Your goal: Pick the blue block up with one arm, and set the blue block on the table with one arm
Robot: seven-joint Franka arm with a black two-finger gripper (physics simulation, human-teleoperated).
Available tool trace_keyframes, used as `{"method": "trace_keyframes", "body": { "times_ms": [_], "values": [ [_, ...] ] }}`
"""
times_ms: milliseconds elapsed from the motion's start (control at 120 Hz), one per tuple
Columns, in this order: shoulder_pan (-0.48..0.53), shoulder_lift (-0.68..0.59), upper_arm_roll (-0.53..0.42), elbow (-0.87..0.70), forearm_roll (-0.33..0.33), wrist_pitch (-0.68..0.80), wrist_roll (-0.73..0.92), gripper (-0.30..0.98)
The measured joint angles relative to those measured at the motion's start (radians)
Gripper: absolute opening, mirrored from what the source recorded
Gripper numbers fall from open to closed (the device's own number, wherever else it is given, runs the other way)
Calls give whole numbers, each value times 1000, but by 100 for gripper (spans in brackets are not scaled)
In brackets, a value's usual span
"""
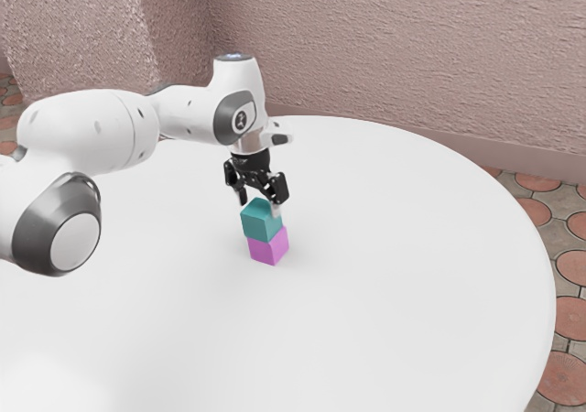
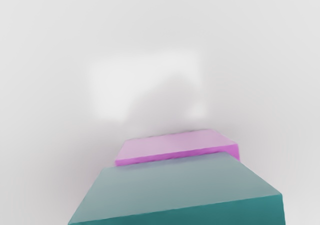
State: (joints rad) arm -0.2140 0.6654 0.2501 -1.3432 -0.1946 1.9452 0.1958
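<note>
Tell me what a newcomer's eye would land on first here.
Probably the blue-green block, at the claw and just above the bright pink block; the two colours stand out against the round white table. Next would come the bulky white arm, reaching in from the exterior view's left.

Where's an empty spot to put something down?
In the exterior view, the white table is bare from the blocks to the rim at the view's right, and in front of them too. It's crowded where the hand is at the teal block, above the pink block.
</note>
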Motion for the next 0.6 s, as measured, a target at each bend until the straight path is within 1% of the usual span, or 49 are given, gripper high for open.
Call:
{"method": "trace_keyframes", "body": {
  "times_ms": [325, 600],
  "values": [
    [-5, -8, 0, -20, -6, 0, 27, 69],
    [3, -1, 1, -24, -26, 0, 10, 69]
  ]
}}
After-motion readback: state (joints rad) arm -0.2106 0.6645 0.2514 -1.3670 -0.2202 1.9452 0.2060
